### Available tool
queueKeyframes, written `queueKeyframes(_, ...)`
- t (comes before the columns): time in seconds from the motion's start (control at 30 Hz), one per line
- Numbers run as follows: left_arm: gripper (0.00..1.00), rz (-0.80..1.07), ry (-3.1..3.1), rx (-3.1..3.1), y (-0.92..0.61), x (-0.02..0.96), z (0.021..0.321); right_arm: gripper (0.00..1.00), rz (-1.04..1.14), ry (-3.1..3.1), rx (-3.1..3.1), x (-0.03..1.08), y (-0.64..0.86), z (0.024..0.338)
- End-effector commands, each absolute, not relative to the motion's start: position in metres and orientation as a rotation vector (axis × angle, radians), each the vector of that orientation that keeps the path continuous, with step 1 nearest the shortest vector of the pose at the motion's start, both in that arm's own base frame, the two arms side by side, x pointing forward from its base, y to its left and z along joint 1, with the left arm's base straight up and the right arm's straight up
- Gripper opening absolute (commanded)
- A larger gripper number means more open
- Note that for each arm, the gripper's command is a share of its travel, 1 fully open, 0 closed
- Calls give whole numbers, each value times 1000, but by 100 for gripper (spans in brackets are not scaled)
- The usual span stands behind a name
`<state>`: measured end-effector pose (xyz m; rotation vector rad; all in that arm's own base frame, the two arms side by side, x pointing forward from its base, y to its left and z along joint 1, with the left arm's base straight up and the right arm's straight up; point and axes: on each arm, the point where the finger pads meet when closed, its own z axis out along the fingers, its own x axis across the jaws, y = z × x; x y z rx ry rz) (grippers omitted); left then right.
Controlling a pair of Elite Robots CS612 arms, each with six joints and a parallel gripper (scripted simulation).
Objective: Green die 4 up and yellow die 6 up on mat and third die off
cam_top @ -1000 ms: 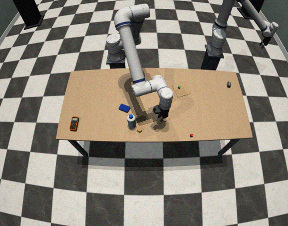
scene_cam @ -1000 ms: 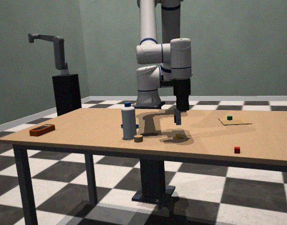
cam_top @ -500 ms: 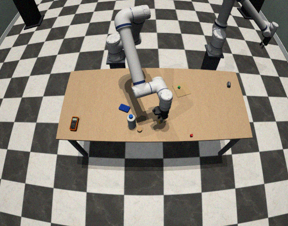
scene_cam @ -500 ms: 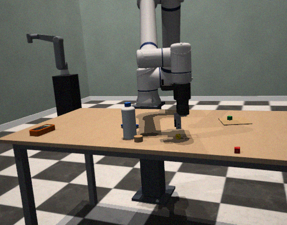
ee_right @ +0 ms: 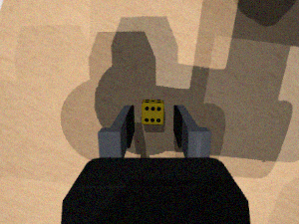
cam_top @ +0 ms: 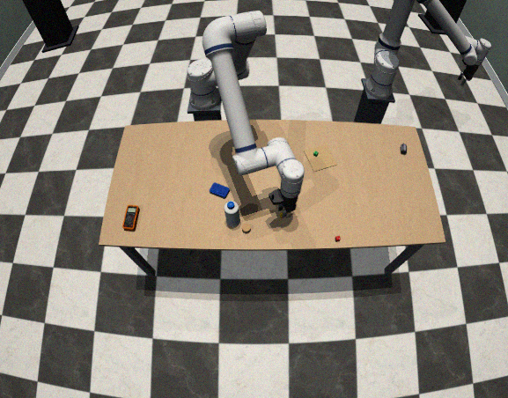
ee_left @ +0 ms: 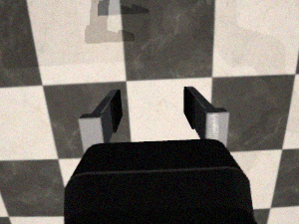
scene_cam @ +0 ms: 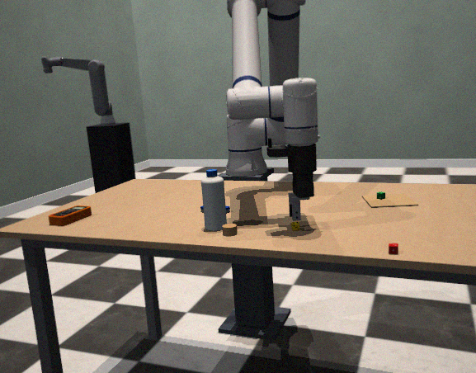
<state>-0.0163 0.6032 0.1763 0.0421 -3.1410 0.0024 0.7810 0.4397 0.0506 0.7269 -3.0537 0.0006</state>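
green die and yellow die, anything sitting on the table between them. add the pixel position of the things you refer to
In the top view, nothing stands between the green die (cam_top: 315, 153) (scene_cam: 380, 195) and yellow die (cam_top: 282, 215) (scene_cam: 294, 226) (ee_right: 152, 112); the arm overhangs.

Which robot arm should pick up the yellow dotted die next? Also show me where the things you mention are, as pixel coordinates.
Probably the right one: its black-and-grey gripper (cam_top: 283, 213) (scene_cam: 295, 219) (ee_right: 153, 114) is open above that yellow cube (scene_cam: 295, 226) (ee_right: 152, 112). The left gripper (cam_top: 463, 80) (ee_left: 151, 101) hangs out past the table (cam_top: 173, 150) (scene_cam: 154, 243).
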Motion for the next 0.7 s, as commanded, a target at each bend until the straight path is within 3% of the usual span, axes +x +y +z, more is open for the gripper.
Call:
queueKeyframes(0.0,100,0,-3141,42,604,-16,177,70,0,-3056,728,782,440,48)
queueKeyframes(0.67,100,0,-3141,42,604,-16,177,70,0,-3056,728,782,440,46)
